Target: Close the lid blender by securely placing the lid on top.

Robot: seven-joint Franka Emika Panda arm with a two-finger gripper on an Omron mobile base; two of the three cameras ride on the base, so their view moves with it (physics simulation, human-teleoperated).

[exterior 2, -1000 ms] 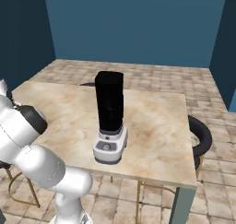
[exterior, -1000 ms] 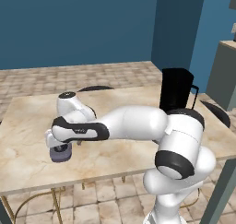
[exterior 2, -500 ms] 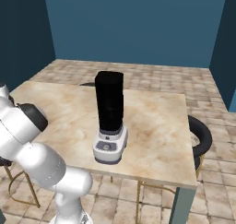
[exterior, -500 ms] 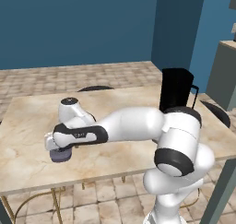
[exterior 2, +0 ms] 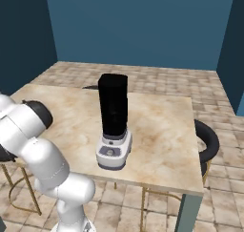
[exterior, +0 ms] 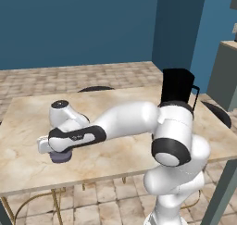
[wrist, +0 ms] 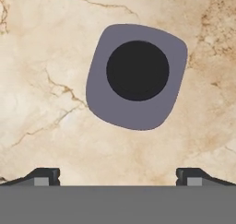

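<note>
Two dark fingertips [wrist: 41, 176] stand wide apart at the bottom of the hand view, so the hand [wrist: 118, 177] is spread open with nothing between its tips. Ahead of them lies the lid [wrist: 136, 75], a greyish-lavender rounded square with a dark round centre, flat on the marbled tabletop [wrist: 41, 57] and clear of both tips. It sits a little turned in that view, its corners not square to the frame.

From the left base view the white arm reaches out low across the tabletop [exterior: 28, 122] toward its near left part, and the hand [exterior: 54, 151] hangs just over the lid [exterior: 60, 158], of which a lavender edge peeks out beneath it. I cannot tell from here whether the two touch.

The blender [exterior 2: 113, 122] stands upright well apart from the lid, a tall black jar on a pale base with a small button panel facing the near edge of the tabletop [exterior 2: 162, 131]. In the left base view the blender [exterior: 177, 86] rises behind the arm's shoulder, its side handle showing at the right, its top open.

A round dark stool [exterior 2: 208, 139] stands beside the far right edge.
</note>
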